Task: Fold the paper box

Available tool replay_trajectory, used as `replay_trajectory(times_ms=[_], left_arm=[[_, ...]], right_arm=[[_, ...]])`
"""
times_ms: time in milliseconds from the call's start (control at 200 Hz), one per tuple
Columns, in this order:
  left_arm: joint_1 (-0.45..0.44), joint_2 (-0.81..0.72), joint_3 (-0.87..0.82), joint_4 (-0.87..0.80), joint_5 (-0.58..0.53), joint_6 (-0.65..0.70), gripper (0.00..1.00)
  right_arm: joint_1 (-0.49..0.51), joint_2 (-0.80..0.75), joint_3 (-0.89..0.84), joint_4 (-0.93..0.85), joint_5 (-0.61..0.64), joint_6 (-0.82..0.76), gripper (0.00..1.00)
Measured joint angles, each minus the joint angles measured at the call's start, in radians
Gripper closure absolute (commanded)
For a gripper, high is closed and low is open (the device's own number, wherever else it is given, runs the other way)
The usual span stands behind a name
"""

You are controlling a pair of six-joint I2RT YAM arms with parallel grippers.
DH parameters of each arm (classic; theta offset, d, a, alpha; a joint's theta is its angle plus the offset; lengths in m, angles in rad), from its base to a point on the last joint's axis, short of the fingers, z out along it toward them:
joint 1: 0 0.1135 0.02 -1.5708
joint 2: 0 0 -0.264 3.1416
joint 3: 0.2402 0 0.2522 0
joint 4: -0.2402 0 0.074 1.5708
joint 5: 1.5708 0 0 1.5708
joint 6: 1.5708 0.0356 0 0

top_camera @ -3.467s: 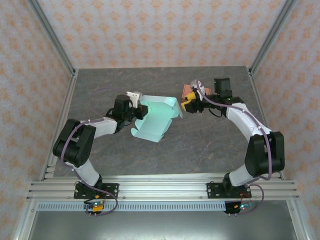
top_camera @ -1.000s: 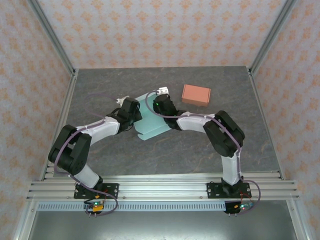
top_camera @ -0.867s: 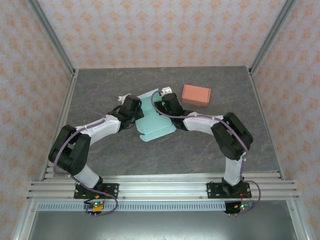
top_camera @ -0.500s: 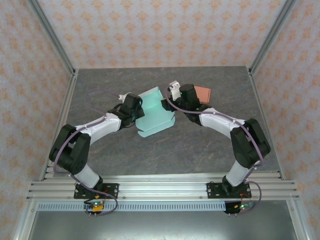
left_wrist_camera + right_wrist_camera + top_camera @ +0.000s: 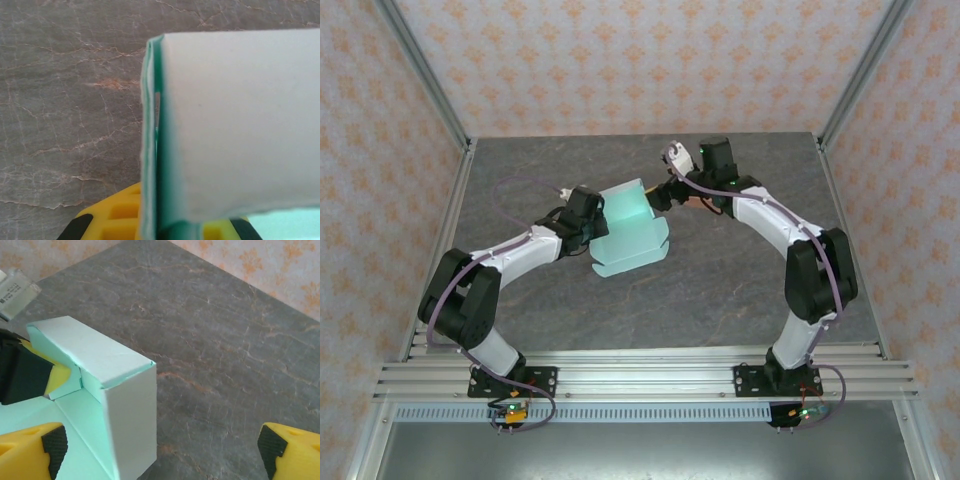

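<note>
- The mint paper box (image 5: 632,228) sits on the bench (image 5: 740,290), mid-left, partly folded. One side wall stands upright and is doubled over, meeting a second raised wall at a clean corner in the right wrist view.
- The near part of the sheet still lies flat, so I judge that the remaining walls and the closing flaps are left to do.
- The left tool (image 5: 594,214) is clenched on the doubled wall at the box's left edge, the card pinched between its yellow pads (image 5: 120,222).
- The right tool (image 5: 664,194) is released, jaws spread wide, just off the box's far right corner.
- A second ago it lay over the box; it has since pulled back and opened.
</note>
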Motion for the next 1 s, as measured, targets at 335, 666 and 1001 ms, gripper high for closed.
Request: replay_trajectory(times_ms=[335,666,1001], left_arm=[[0.165,0.01,-0.029,0.179,0.159,-0.214,1.0],[0.166,0.065,-0.038,0.288,0.202,-0.56,1.0],[0.165,0.065,-0.016,0.253,0.167,-0.697,1.0]], right_arm=[[-0.084,-0.232,-0.14,0.051,0.335,0.801,0.01],[0.177,-0.237,-0.174,0.035,0.249,1.202,0.05],[0.212,-0.27,-0.145,-0.032,0.332,1.257,0.27]])
